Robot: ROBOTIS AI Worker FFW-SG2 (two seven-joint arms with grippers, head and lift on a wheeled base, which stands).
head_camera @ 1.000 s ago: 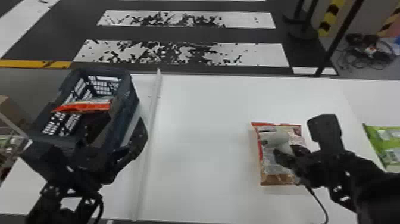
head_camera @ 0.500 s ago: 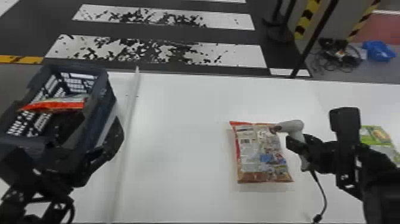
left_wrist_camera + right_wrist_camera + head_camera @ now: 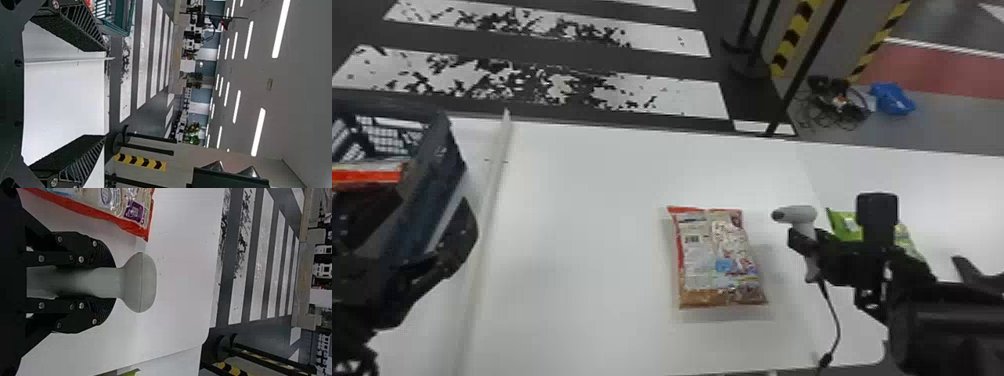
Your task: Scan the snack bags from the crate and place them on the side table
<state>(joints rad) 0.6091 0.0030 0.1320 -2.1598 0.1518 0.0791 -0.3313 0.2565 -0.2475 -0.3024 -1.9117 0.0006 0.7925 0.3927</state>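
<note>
While the right end effector (image 3: 804,245) is closed firmly round the handle of the white scanner (image 3: 799,214), one finger on each side, the scanner's head pokes out past the fingertips, its nose aimed leftward. And look at the snack bag (image 3: 719,260): it's lying flat on the white bench (image 3: 587,225), just left of that end effector and apart from it, barcode up, red edging on show.

Over to the left end effector (image 3: 424,215), and it's wide open, fingers spread well apart, nothing in its grasp! Right beside it stands the dark crate (image 3: 439,155), with an orange-and-white bag (image 3: 369,175) at the crate's near part, just left of that end effector. A pale strip (image 3: 494,185) runs along the bench, just to the right of the same end effector.

Back across to the right one: a green bag (image 3: 843,225) sits on the side bench (image 3: 897,170), to the right of those fingers and partly hidden behind the arm, and a dark cable (image 3: 836,320) drops from the scanner, trailing below the end effector towards the near edge.
</note>
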